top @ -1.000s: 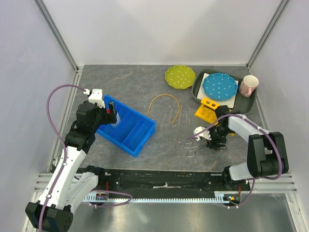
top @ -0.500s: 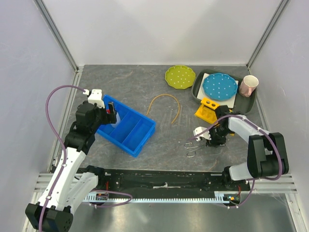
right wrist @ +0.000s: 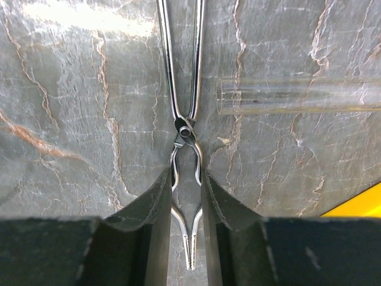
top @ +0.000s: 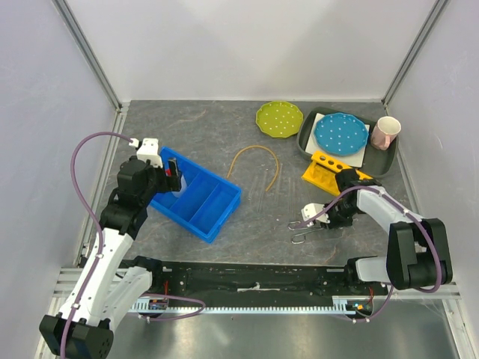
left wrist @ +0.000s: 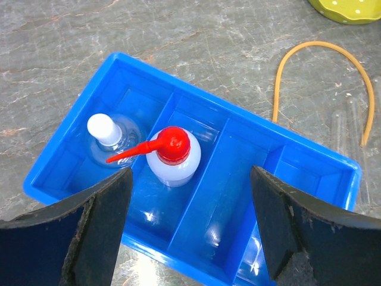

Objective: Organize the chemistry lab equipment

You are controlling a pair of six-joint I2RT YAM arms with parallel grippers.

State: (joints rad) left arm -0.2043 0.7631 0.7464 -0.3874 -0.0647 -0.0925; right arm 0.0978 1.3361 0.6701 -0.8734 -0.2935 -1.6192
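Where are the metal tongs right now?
In the top view the metal wire tongs lie on the table's right front, between the right gripper's fingers, near a glass tube and yellow rack.

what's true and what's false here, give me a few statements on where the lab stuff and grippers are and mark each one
1. The red-capped squeeze bottle stands inside the blue bin. True.
2. The white-stoppered flask lies on the table outside the bin. False: it is in the bin, next to the squeeze bottle.
3. The right gripper has its fingers closed on the metal wire tongs. True.
4. The tan rubber tube is packed in the bin. False: it lies curved on the table beyond the bin.
5. The left gripper holds the squeeze bottle. False: it hovers open above the bin, holding nothing.
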